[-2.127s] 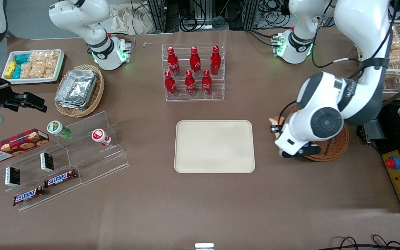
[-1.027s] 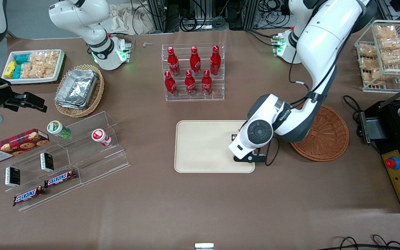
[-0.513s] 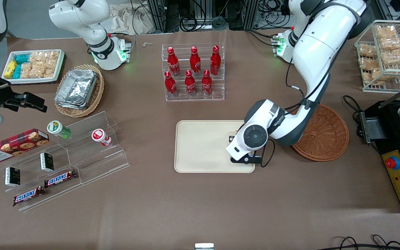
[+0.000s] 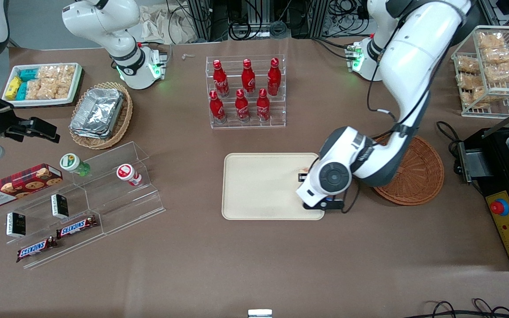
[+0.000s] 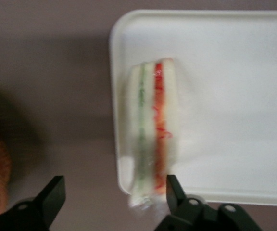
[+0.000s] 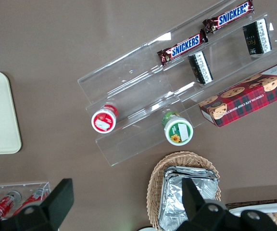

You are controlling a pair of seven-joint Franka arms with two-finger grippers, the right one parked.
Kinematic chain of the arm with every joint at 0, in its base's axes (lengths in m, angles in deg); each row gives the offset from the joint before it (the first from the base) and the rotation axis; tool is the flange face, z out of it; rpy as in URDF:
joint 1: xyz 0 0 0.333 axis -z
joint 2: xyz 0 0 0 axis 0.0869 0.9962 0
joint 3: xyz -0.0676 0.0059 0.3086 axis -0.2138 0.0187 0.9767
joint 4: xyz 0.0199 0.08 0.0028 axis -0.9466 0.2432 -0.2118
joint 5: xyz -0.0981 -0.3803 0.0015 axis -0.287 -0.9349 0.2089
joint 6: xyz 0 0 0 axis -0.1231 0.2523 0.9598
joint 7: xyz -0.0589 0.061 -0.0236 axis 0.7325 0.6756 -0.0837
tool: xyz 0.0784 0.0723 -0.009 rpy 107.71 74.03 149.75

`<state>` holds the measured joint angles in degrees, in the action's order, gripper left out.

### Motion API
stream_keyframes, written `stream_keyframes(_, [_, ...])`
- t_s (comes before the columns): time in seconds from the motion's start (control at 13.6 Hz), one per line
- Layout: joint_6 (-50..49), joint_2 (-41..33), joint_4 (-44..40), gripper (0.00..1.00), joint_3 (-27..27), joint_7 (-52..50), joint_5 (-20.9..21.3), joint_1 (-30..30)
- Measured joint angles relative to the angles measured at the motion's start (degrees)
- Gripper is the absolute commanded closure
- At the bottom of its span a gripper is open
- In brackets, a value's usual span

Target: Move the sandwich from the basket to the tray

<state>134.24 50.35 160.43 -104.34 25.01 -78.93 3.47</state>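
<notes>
A: Above the tray's (image 4: 263, 185) edge nearest the basket (image 4: 418, 176), what is the tool (image 5: 112, 199) doing?

B: It is hovering there, fingers (image 5: 52, 195) spread wide apart and gripping nothing. In the front view the wrist housing is covering most of it.

A: Where is the sandwich (image 5: 150, 130) lying?

B: It is lying on the tray, along the rim at the end toward the basket, cut edge facing up and showing green and red filling. One end is just inside the rim beside one finger; whether they are touching I cannot tell.

A: And the basket?

B: It is sitting on the table (image 4: 254, 265) just beside the tray, partly covered by the working arm.
</notes>
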Motion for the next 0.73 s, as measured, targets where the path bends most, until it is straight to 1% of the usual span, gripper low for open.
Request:
stream_keyframes(0.29, [-3.65, -9.77, -0.68, 0.00, 0.12, 0.10, -0.01, -7.27])
stream_keyframes(0.44, [-5.06, -13.23, -0.81, 0.00, 0.33, 0.14, 0.01, -11.84])
stream_keyframes(0.59, [-5.93, -14.04, -0.84, 0.00, 0.43, 2.18, 0.04, -16.22])
stream_keyframes(0.73, [-6.02, -14.11, -0.90, 0.00, 0.94, 8.77, 0.49, -17.78])
